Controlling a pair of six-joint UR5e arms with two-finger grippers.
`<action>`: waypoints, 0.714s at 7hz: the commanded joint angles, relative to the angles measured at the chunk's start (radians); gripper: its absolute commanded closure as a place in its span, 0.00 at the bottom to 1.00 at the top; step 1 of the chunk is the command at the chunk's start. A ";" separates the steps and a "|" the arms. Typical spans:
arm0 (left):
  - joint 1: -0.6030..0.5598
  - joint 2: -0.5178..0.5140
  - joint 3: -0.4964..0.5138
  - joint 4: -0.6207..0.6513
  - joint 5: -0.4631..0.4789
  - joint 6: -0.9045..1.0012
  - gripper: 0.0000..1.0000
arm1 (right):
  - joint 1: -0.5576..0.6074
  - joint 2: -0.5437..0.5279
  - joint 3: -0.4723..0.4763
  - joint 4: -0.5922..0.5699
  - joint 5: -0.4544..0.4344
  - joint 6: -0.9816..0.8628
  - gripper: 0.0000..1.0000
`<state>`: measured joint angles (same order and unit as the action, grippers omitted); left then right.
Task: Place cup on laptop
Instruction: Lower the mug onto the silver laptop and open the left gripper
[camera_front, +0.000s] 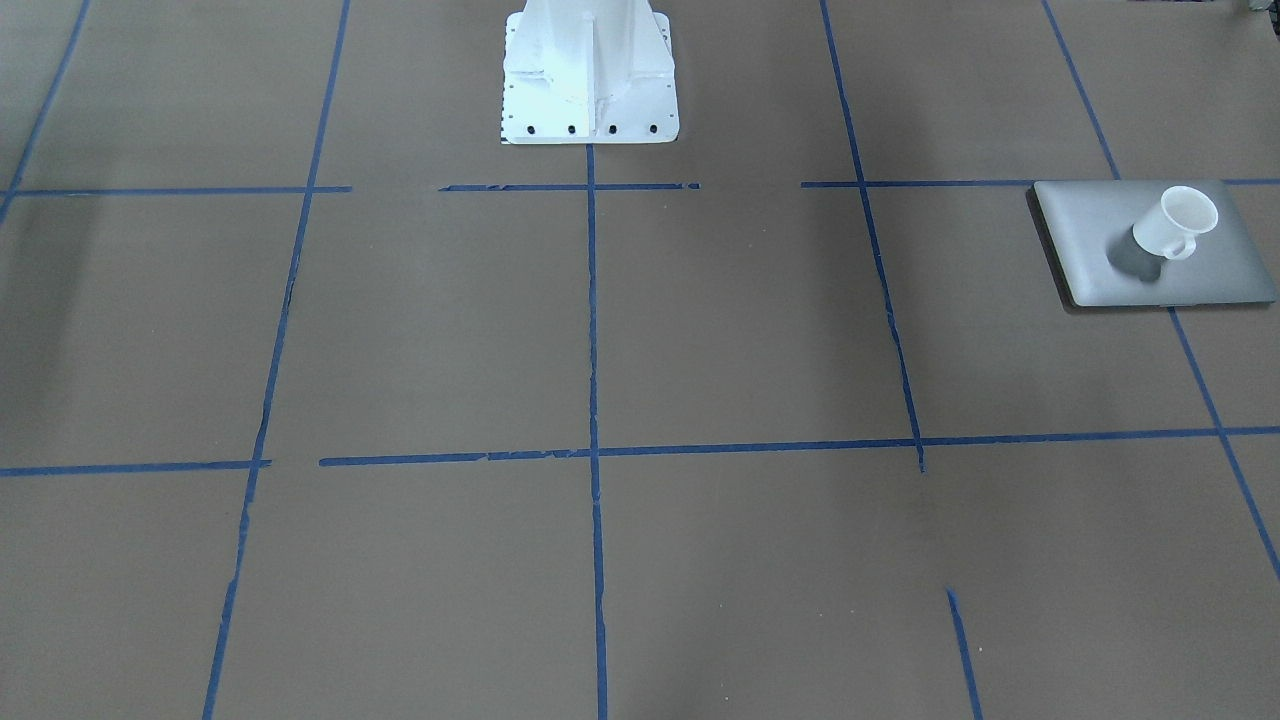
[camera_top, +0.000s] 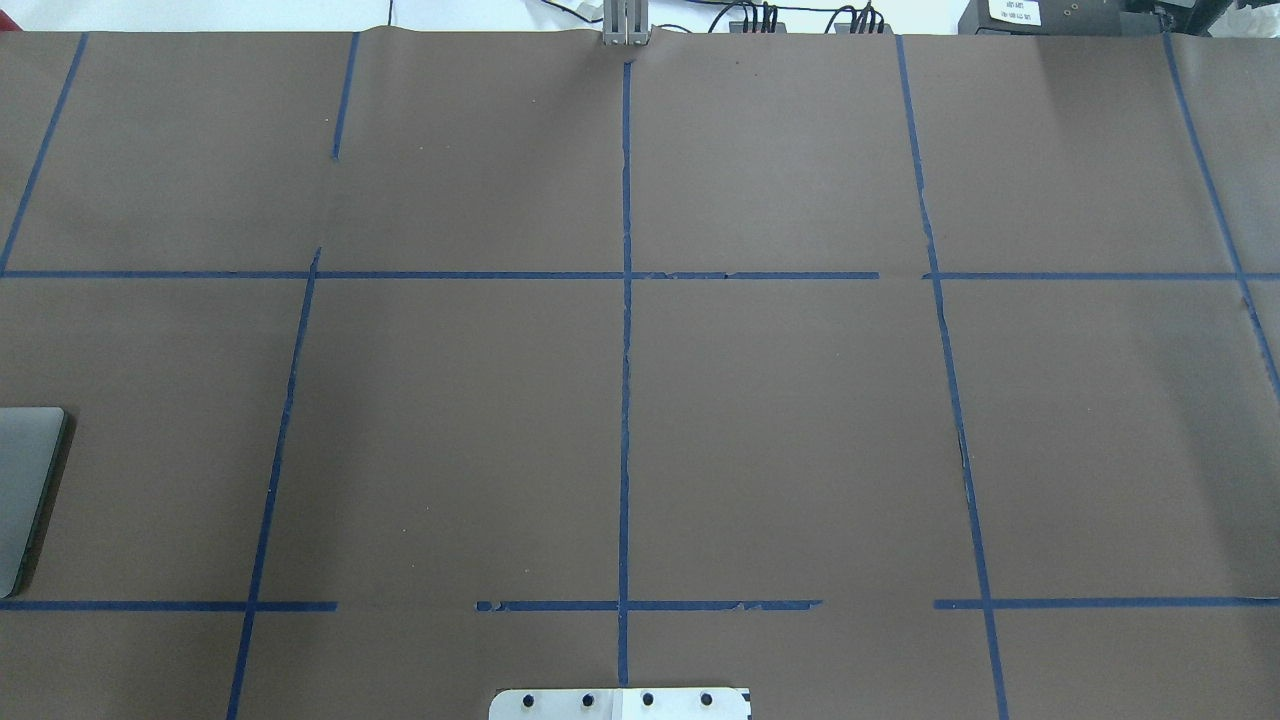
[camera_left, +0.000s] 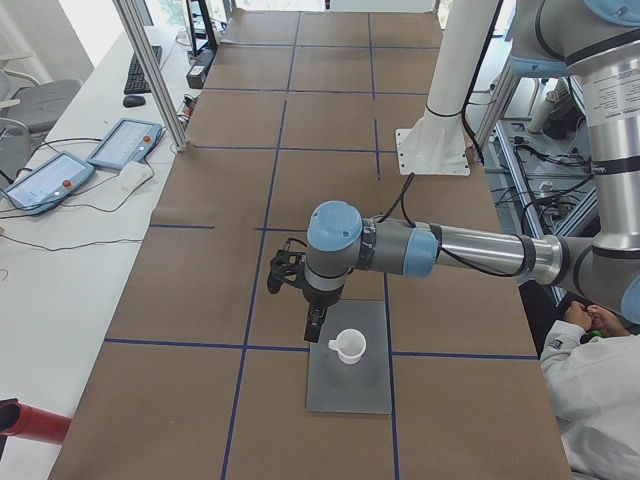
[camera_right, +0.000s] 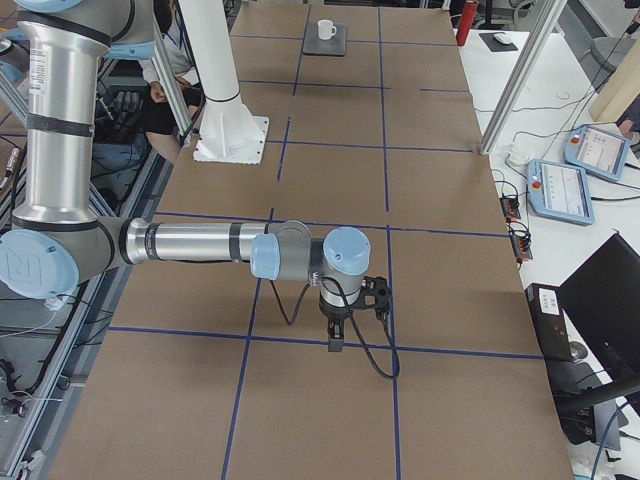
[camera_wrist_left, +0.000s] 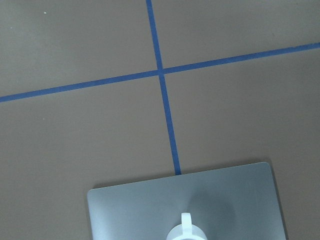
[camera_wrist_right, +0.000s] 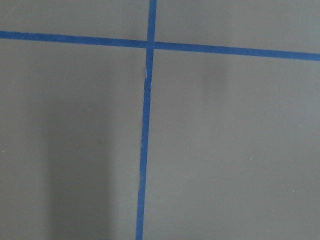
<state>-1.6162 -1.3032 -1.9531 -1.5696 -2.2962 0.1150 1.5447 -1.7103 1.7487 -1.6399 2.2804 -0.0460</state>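
**Cup seated on laptop; only a clean retreat is left**

At the table's left end, the flat silver-grey rectangular laptop (camera_left: 350, 385) is seen lying closed on the brown paper-covered table (camera_left: 200, 300). The small white tapered cup (camera_left: 349, 346) with its loop handle is stood upright on the lid, inside all four edges. The placing is therefore judged done. Just beyond, the black left gripper (camera_left: 314, 328) hangs beside the cup and apart from it; whether its jaws are parted cannot be told. A straight lift away is called for next, with the handle avoided. Open room is offered beyond, across the blue tape lines (camera_front: 592, 330). Farthest off, the right gripper (camera_right: 335, 338) is held low over the paper, and its state cannot be told either.
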 joint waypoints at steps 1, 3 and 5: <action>-0.008 0.018 0.006 0.019 -0.005 0.003 0.00 | 0.000 0.000 0.000 0.000 0.001 0.000 0.00; -0.002 0.013 0.064 0.005 -0.008 0.006 0.00 | 0.000 0.000 0.000 -0.001 -0.001 0.000 0.00; -0.001 0.012 0.074 0.005 -0.043 0.008 0.00 | 0.000 0.000 0.000 0.000 0.001 0.000 0.00</action>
<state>-1.6179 -1.2907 -1.8871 -1.5635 -2.3163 0.1214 1.5447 -1.7104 1.7487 -1.6410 2.2807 -0.0460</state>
